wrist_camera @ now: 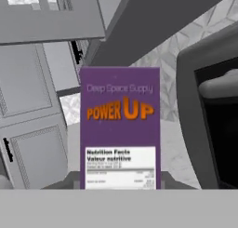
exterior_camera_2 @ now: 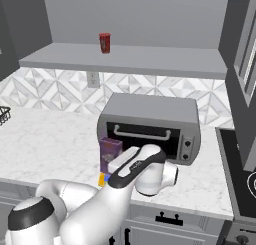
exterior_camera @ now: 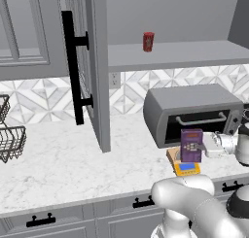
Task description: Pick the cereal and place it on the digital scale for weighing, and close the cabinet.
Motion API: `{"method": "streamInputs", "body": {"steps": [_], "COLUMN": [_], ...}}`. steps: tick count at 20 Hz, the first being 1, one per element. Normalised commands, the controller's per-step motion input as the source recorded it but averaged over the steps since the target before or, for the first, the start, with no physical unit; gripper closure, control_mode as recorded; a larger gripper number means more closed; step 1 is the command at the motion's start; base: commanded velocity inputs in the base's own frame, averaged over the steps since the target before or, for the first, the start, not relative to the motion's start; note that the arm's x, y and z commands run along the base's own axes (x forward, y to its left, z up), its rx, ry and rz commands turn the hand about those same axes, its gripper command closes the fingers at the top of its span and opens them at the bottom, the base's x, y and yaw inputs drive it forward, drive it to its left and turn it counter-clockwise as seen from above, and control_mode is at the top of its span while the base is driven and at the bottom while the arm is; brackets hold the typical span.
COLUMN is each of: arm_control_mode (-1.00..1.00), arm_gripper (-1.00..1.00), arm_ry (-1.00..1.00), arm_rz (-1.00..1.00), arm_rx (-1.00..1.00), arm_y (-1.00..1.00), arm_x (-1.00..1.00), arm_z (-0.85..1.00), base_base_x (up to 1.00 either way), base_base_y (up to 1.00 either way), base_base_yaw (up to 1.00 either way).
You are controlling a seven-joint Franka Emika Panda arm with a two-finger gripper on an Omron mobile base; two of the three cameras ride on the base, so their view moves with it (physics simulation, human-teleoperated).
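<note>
Your tool (exterior_camera: 202, 147) grips the upright cereal (exterior_camera: 191, 145) directly over the digital scale (exterior_camera: 185, 167), the open cabinet (exterior_camera: 95, 72) door waiting far left.

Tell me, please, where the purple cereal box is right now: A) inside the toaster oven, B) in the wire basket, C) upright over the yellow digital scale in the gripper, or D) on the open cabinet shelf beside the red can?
C: the cereal box stands upright over the digital scale, with the gripper shut on it.
</note>
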Motion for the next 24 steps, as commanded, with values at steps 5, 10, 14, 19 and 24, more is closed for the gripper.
{"method": "streamInputs", "body": {"steps": [5, 10, 14, 19, 24], "arm_control_mode": [-1.00, -1.00, -1.00, -1.00, -1.00], "arm_gripper": [1.00, 1.00, 1.00, 1.00, 1.00], "arm_ry": [-0.02, -0.01, -0.07, -0.09, -0.06], "arm_rz": [0.02, 0.01, 0.01, 0.00, 0.00], "arm_rx": [0.00, 0.00, 0.00, 0.00, 0.00], "arm_y": [0.00, -0.02, -0.01, -0.05, 0.00], "arm_x": [0.50, 0.28, 0.07, 0.10, 0.20], "arm_z": [-0.05, -0.11, -0.35, -0.18, -0.07], "base_base_x": [0.00, 0.00, 0.00, 0.00, 0.00], "base_base_y": [0.00, 0.00, 0.00, 0.00, 0.00], "base_base_yaw": [0.00, 0.00, 0.00, 0.00, 0.00]}}
